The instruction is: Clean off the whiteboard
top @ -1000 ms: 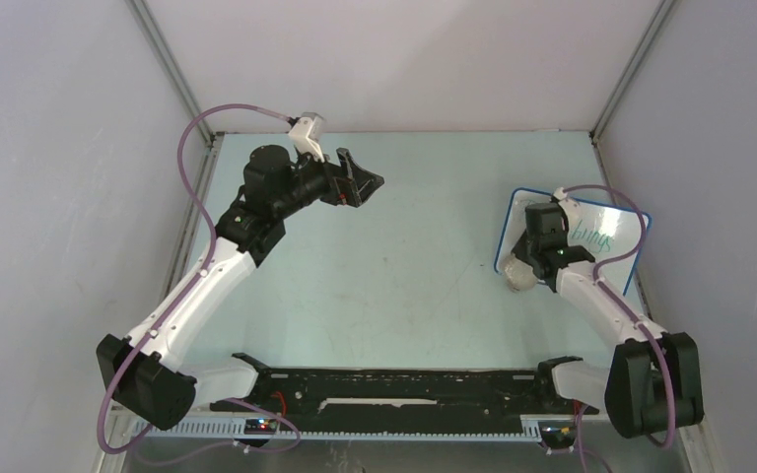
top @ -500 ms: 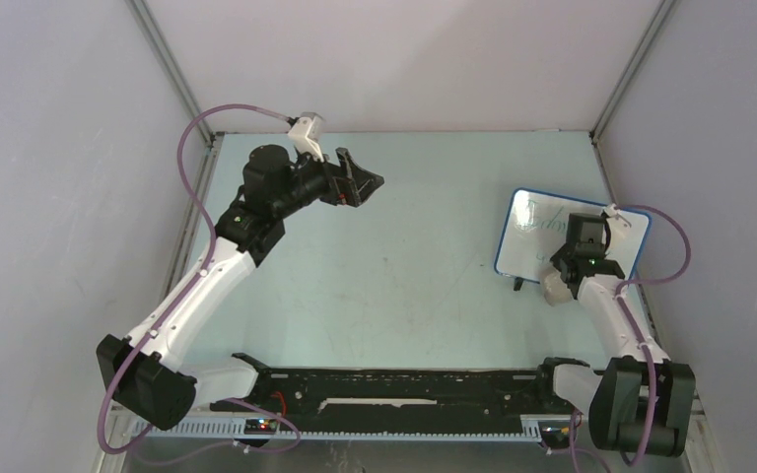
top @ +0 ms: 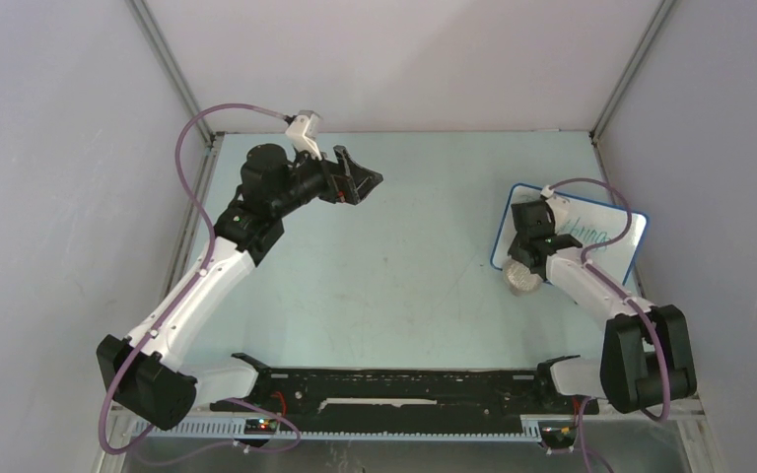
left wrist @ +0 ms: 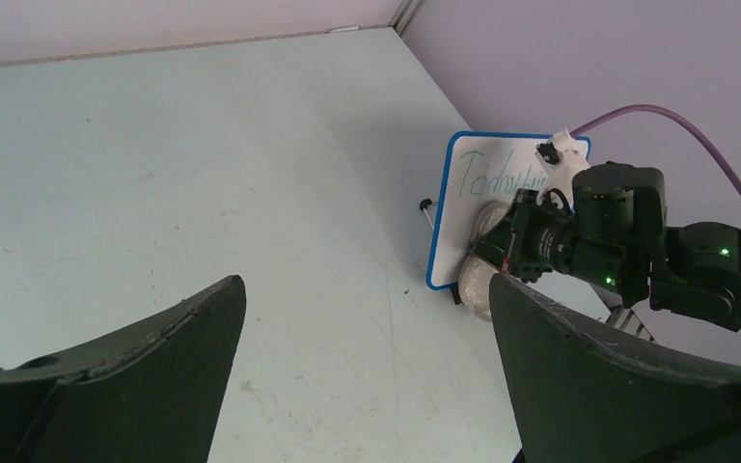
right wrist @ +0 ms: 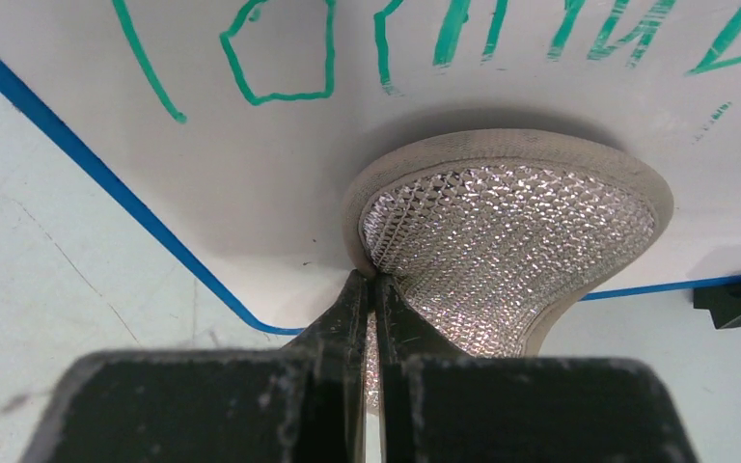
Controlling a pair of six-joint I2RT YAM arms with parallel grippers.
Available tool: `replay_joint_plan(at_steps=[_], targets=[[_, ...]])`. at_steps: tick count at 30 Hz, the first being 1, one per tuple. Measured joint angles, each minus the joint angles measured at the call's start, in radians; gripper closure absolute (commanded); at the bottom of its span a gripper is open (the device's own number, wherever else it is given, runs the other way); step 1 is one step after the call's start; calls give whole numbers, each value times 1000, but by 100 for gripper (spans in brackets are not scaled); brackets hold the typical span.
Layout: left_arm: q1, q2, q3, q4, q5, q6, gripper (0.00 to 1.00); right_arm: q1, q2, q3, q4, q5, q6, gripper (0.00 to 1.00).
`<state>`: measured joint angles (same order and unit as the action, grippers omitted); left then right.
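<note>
From above, the small rectangular glossy white board with a blue rim [top: 619,248] stood near the right edge of the pale green table [top: 404,256], about midway between its near and far edges. Green handwriting [top: 591,235] ran across its face. The right gripper [top: 527,264] was at the board's near-left corner, with a grey-beige oval sponge pad [top: 521,279] under it. The left gripper [top: 367,180] hung over the far left part of the table, well apart from the board, its jaws released.

From the left wrist, that gripper's two black fingers [left wrist: 106,386] stood wide apart with nothing between them. Beyond them the board [left wrist: 482,183] showed close to the table's right edge. The black right arm [left wrist: 617,231] covered part of it, and the pad [left wrist: 478,285] lay against its lower rim.

From the right wrist, the jaws were clenched on the pad [right wrist: 511,222], pinching its silvery mesh backing. The pad's rim was pressed to the white face [right wrist: 251,174] just below the green writing [right wrist: 280,58]. A small black foot [right wrist: 738,301] showed beneath the blue rim [right wrist: 87,159].
</note>
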<state>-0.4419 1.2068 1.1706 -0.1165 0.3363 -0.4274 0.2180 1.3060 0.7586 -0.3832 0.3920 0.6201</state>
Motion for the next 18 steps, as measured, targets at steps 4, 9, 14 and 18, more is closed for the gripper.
replay_joint_plan(at_steps=[4,9,14,18], targets=[[0,0,0,1,2,-1,2,-1,-2,3,-8,8,4,100],[8,0,0,3,12,-7,2,-136,-86,-53,5,-25,-3,100],[26,0,-6,19,22,-24,2,-287,-124,-89,3,-55,-23,100],[29,0,-13,25,27,-27,2,-238,-108,-80,1,-37,-35,100]])
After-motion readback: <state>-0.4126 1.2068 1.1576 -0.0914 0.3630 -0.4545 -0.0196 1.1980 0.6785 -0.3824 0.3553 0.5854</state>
